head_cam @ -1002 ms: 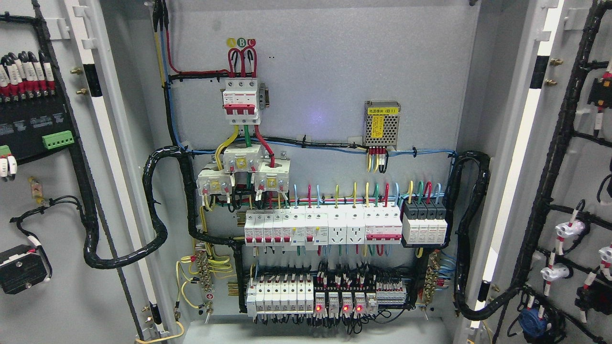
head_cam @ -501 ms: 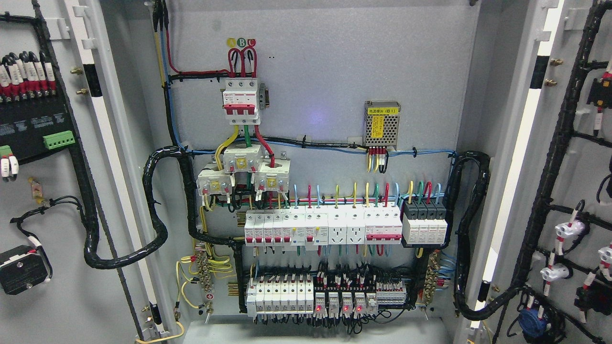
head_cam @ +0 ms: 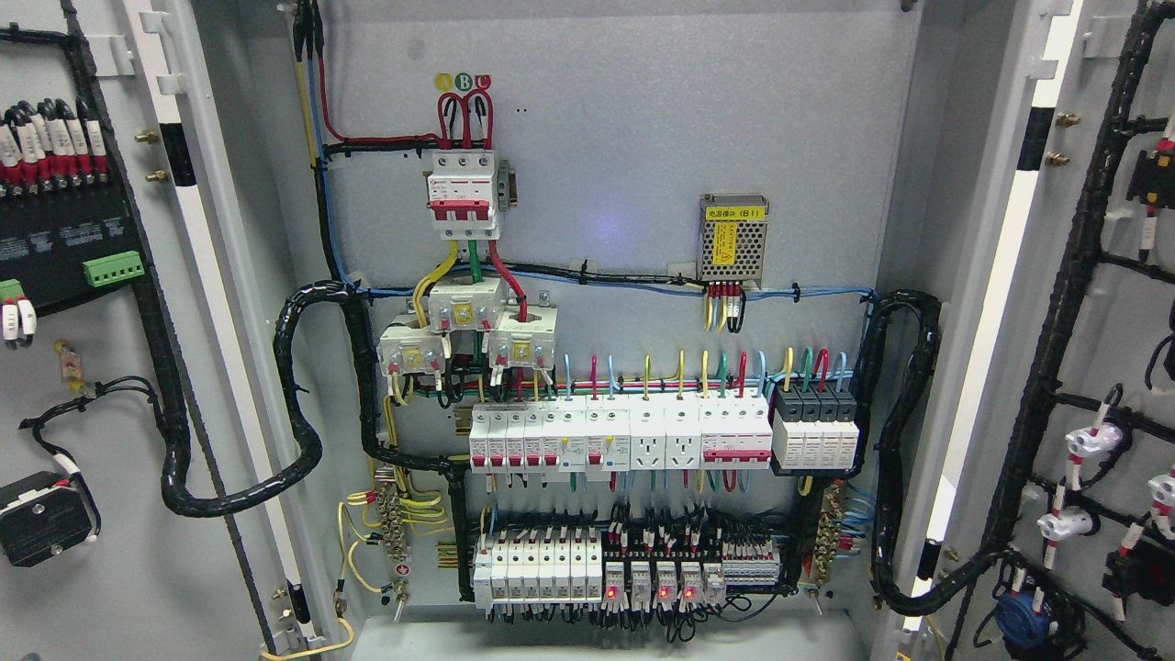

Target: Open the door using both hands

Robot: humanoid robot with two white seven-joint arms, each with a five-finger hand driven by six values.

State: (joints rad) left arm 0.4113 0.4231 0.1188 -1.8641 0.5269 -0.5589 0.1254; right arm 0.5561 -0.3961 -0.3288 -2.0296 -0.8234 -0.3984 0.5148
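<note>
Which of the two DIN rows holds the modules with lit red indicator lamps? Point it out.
The bottom row, just above the cabinet floor: three small modules there glow red. The upper row shows red levers but no lit lamps.

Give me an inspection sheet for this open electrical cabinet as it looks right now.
Surface: grey metal back panel, bare in its upper part.
Job's things: left grey cabinet door and right grey cabinet door, both swung wide open.
Clutter: nothing seen.
Hands: neither in view.
Cables: black wrapped cable looms loop from each door into the cabinet; coloured wires feed the white breaker rows.
Surroundings: perforated metal power supply with yellow label; red indicator lights lit on the bottom row.
</note>
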